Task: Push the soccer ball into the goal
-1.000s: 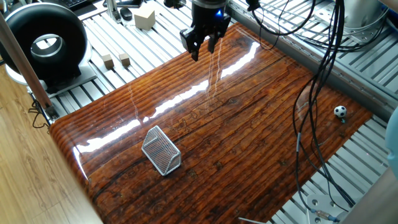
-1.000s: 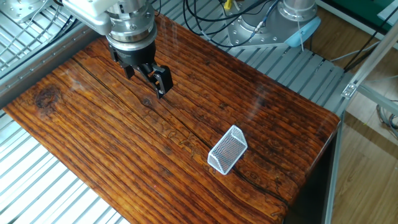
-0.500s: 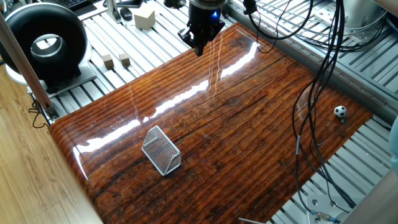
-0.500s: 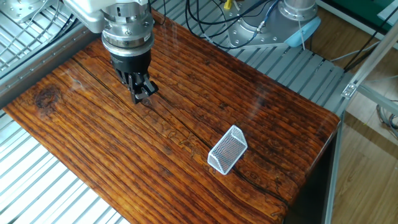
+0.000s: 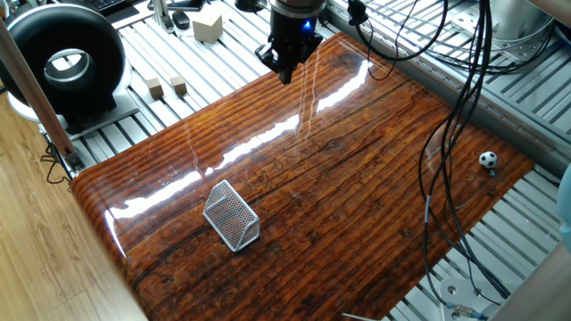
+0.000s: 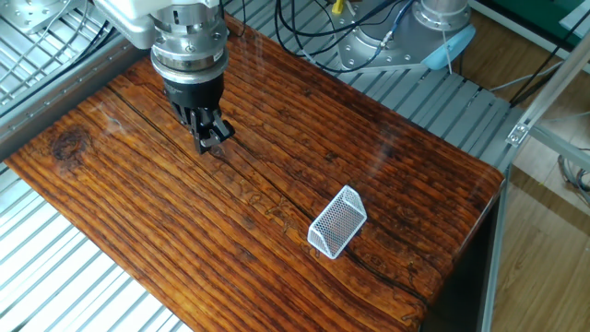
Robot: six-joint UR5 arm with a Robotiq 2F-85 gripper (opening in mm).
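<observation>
From my station I see the gripper (image 5: 285, 73) hanging over the far edge of the glossy wooden board (image 5: 357, 205), its two fingers pressed together into a single blunt tip and holding nothing; the other fixed view shows the same closed tip (image 6: 208, 140) just above the wood. The soccer ball (image 5: 487, 160) sits at the far right edge of the board, right by the aluminium-slat table (image 5: 500, 98) and close to the dangling black cables (image 5: 455, 134), well apart from the gripper. The goal (image 5: 231, 215) stands near the left end of the board, and in the other fixed view (image 6: 336, 221) it stands alone on bare wood, the ball out of frame there. I judge the ball to be very light, hard and free-rolling, and on this slick varnish a firm tap would likely send it skittering off line or off the board. There is nothing to grasp; I would use the closed fingers as a paddle, meeting the ball low on the side facing away from the goal and nudging it gently across. The mesh goal looks light too, so a fast ball could shove it. Beyond the board, to the left, stand a big black ring-shaped device (image 5: 62, 62) and a few small wooden cubes (image 5: 167, 86).
</observation>
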